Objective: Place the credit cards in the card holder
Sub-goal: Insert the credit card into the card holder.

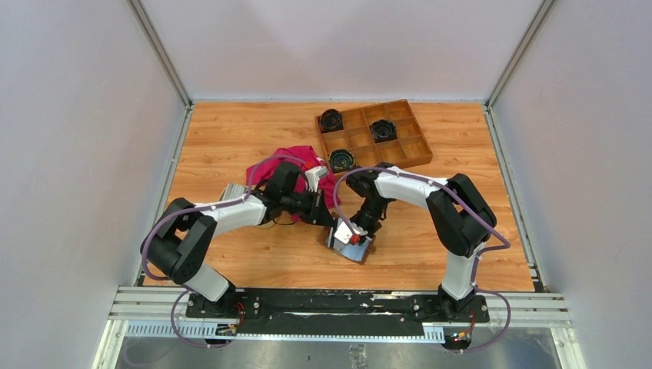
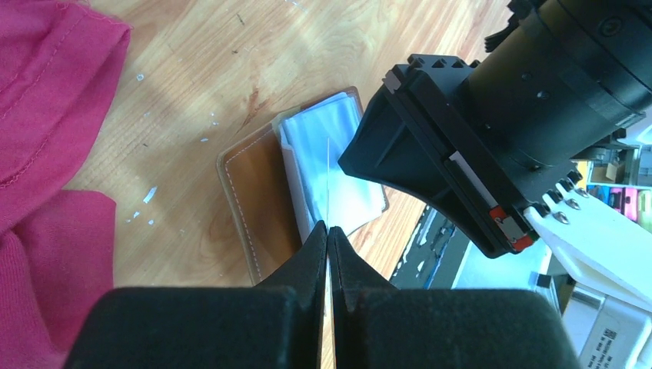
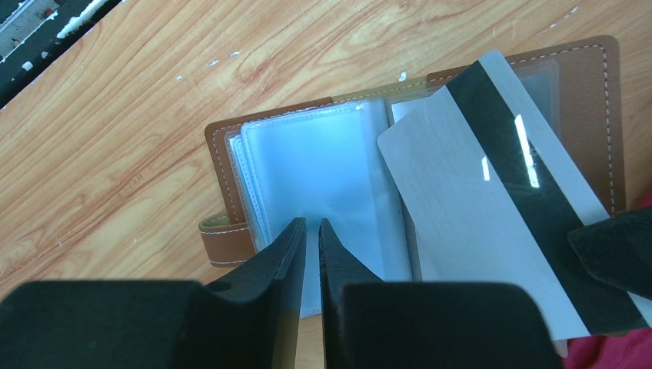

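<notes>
Right wrist view: the card holder is seen lying open on the wooden table, with its snap tab at the left and its clear plastic pockets fanned in the middle. The right gripper is placed just over these pockets. Its fingers are brought almost together, with only a thin slit left, and whether a pocket leaf is pinched cannot be told. A grey credit card with a black stripe is held tilted over the right half of the holder. In the left wrist view this card is seen edge-on, as a thin pale line, and it is clamped between the closed fingers of the left gripper. From the top camera, both grippers are seen close together over the holder. A red cloth is spread just behind them, and a wooden compartment tray is placed further back.
</notes>
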### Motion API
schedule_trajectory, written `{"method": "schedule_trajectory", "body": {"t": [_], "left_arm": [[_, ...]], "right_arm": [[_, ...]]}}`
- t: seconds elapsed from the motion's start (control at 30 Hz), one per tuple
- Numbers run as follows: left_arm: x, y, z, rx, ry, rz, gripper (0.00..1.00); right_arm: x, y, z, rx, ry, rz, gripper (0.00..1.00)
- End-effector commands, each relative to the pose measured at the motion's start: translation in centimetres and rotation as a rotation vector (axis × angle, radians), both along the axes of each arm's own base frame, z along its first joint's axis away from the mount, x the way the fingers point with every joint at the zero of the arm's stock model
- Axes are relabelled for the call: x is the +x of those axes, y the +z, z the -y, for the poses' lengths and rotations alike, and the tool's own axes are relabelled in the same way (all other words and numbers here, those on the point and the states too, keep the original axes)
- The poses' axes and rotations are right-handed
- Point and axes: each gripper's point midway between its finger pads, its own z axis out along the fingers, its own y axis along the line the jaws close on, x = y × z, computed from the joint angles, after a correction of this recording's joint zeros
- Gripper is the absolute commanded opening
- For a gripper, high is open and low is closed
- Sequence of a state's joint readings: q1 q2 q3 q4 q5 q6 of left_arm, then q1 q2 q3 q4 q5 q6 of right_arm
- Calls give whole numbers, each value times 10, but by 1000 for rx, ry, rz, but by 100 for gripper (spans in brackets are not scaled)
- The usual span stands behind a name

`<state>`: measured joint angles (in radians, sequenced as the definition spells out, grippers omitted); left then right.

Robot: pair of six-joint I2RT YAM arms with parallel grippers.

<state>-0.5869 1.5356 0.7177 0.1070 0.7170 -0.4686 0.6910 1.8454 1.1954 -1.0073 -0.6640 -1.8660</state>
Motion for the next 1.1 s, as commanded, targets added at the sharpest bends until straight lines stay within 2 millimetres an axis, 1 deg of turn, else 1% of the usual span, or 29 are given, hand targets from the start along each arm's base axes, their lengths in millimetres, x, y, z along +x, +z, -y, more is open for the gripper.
{"method": "schedule_trajectory", "body": {"t": [0.0, 0.17, 0.5, 0.67, 0.8, 0.93, 1.07], "left_arm": [[2, 0, 7, -13, -16, 1, 0], [3, -11, 6, 10, -8, -11, 0], [3, -23, 4, 49, 6, -2, 0], [10, -22, 4, 67, 24, 37, 0], [11, -23, 11, 64, 6, 30, 0], [6, -31, 15, 73, -17, 14, 0], [-1, -34, 16, 74, -39, 5, 0]], "right_arm": [[-11, -7, 9, -34, 12, -51, 15], [-11, -6, 8, -29, 12, -50, 15], [-11, -7, 8, -29, 11, -54, 15], [-11, -5, 7, -26, 10, -53, 15], [-11, -5, 7, -24, 9, -51, 15], [-10, -4, 7, -24, 8, -47, 15], [-10, -4, 7, -23, 8, -48, 15]]}}
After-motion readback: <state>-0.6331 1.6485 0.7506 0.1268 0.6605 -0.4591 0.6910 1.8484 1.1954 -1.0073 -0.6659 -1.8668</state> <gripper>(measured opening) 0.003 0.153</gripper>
